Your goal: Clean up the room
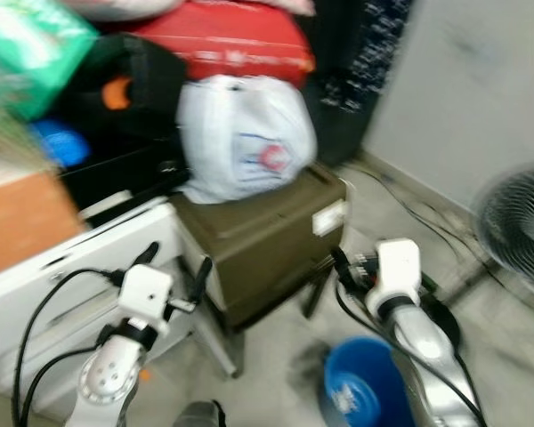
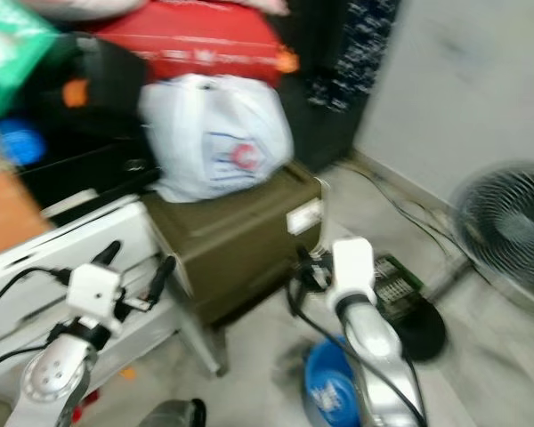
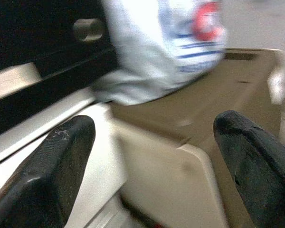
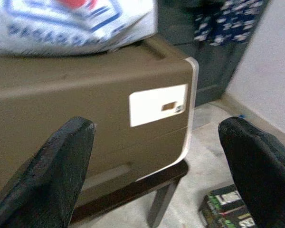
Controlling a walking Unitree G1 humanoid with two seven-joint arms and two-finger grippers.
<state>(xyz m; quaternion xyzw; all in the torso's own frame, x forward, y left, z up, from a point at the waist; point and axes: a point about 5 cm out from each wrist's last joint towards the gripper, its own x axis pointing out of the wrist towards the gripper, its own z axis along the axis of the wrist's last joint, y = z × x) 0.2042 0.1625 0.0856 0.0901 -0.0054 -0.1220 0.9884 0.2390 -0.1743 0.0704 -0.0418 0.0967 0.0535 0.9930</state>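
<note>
The picture is blurred. A white plastic bag (image 1: pixel 245 138) with a red and blue print sits on top of an olive-brown box (image 1: pixel 267 231) that stands on dark legs. My left gripper (image 1: pixel 173 265) is open, held in front of the gap between a white cabinet (image 1: pixel 80 258) and the box; its wrist view looks at the bag (image 3: pixel 166 42). My right gripper (image 1: pixel 349 265) is open too, beside the box's right front corner. The box's white label (image 4: pixel 157 105) lies beyond its fingers (image 4: pixel 61 161).
A red suitcase (image 1: pixel 231 40), black bags and green packaging are piled behind the white bag. On the floor stand a blue bucket (image 1: pixel 365 382) under my right arm and a fan (image 1: pixel 516 231) at the right. Cables run along the wall.
</note>
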